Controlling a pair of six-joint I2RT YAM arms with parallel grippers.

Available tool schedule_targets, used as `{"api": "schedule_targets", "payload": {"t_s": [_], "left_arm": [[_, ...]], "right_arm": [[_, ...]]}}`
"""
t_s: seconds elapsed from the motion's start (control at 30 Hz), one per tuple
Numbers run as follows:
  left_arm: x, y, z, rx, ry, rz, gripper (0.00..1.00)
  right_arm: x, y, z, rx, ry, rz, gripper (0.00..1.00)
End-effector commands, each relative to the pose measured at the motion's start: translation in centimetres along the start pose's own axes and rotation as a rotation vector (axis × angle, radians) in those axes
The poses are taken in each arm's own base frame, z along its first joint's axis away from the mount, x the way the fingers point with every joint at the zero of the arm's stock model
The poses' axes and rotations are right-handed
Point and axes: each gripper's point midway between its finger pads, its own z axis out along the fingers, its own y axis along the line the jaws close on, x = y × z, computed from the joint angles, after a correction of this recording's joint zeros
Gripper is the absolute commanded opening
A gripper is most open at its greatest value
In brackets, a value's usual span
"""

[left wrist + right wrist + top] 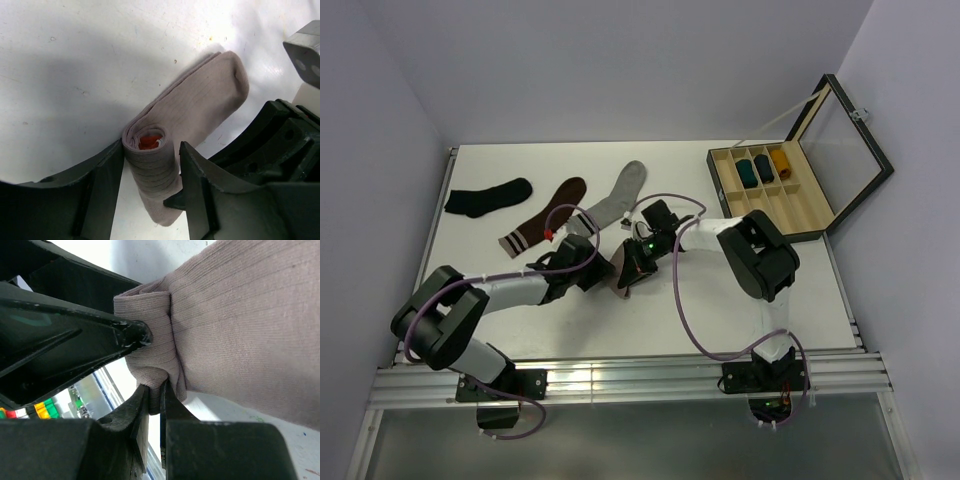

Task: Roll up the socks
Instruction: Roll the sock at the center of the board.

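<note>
Pink sock (200, 100): mid-surface, half rolled, red cuff inside the coil; flat toe end stretches away beyond the left hand.
Left hand (151, 150): fingers clasp the coil's two sides.
Right hand (154, 392): nearly clenched, pinching the sock's fold beside the coil.

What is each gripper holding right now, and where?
Right gripper pinches a fold at the rolled end of the pink sock. Left gripper brackets that end; grip unclear.
</note>
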Motion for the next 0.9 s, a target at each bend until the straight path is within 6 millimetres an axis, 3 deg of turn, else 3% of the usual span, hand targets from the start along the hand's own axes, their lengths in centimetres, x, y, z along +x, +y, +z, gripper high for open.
{"api": "schedule_targets", "payload": {"t_s": [0.0,0.13,0.33,0.4,0.47,0.53,0.6,0.67,0.73,0.87], "left_arm": [[0.1,1.3,0.7,-0.046,-0.013,-0.033,0.53],[0.6,2.2,1.2,-0.085,0.005,-0.034,0.48],[1.3,3.6,1.5,-0.145,0.034,-0.018,0.27],[1.1,3.5,1.6,-0.15,0.034,-0.002,0.17],[1.1,3.4,1.6,-0.16,0.04,0.019,0.11],[0.9,3.1,1.6,-0.159,0.042,0.038,0.09],[0.7,3.1,1.4,-0.177,0.048,0.072,0.08],[0.5,2.6,1.3,-0.176,0.052,0.112,0.07],[0.2,1.9,1.2,-0.172,0.055,0.145,0.07],[-0.1,1.4,1.0,-0.186,0.069,0.196,0.07]], "right_arm": [[0.3,-1.5,0.5,0.05,0.032,0.039,0.0],[0.0,-1.5,0.7,0.049,0.033,0.044,0.0],[-1.0,-1.5,0.1,0.094,-0.01,0.009,0.03],[-1.4,-1.4,-0.4,0.121,-0.041,-0.033,0.08],[-2.3,-0.7,-1.7,0.159,-0.119,-0.101,0.24],[-3.3,0.6,-3.1,0.21,-0.209,-0.193,0.4],[-3.5,0.9,-3.6,0.269,-0.281,-0.273,0.49],[-4.2,1.1,-5.0,0.362,-0.397,-0.353,0.52],[-3.8,2.4,-5.0,0.388,-0.464,-0.455,0.54],[-4.1,2.6,-5.4,0.511,-0.58,-0.577,0.57]]}}
